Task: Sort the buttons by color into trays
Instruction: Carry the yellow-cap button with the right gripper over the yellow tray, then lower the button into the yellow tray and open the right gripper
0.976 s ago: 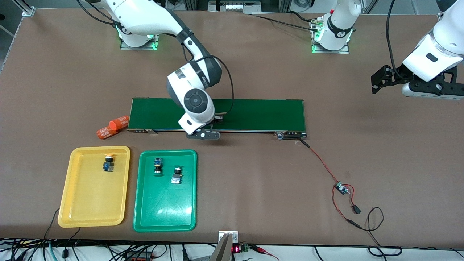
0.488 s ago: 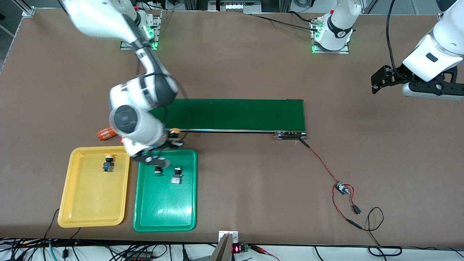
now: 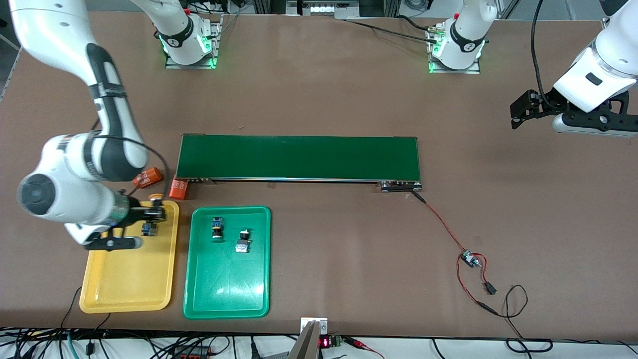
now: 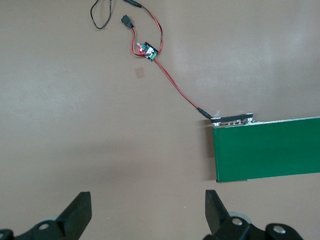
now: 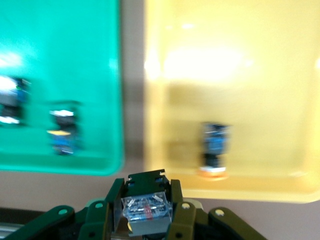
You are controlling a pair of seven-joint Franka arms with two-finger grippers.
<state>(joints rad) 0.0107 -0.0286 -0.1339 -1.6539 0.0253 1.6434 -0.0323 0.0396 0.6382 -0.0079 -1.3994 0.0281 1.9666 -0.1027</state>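
Observation:
My right gripper (image 3: 155,209) hangs over the yellow tray's (image 3: 124,279) corner nearest the conveyor. It is shut on a yellow-capped button (image 3: 156,198), whose clear-and-blue body (image 5: 145,207) sits between the jaws of the right gripper (image 5: 146,190). Another yellow-capped button (image 3: 147,229) (image 5: 216,150) lies in the yellow tray (image 5: 250,75). The green tray (image 3: 227,284) (image 5: 60,50) holds two buttons (image 3: 217,227) (image 3: 242,243). My left gripper (image 3: 518,112) (image 4: 147,215) waits open over bare table at the left arm's end.
The long dark-green conveyor belt (image 3: 299,157) (image 4: 265,150) lies mid-table, farther from the front camera than the trays. Two orange cylinders (image 3: 148,177) (image 3: 178,188) lie by its end toward the right arm. A red wire with a small circuit board (image 3: 468,258) (image 4: 148,50) trails from its other end.
My right arm has swung from the conveyor belt across the green tray to the yellow tray's corner, carrying the yellow-capped button. One orange cylinder now lies closer to the belt's corner. The left arm has not moved.

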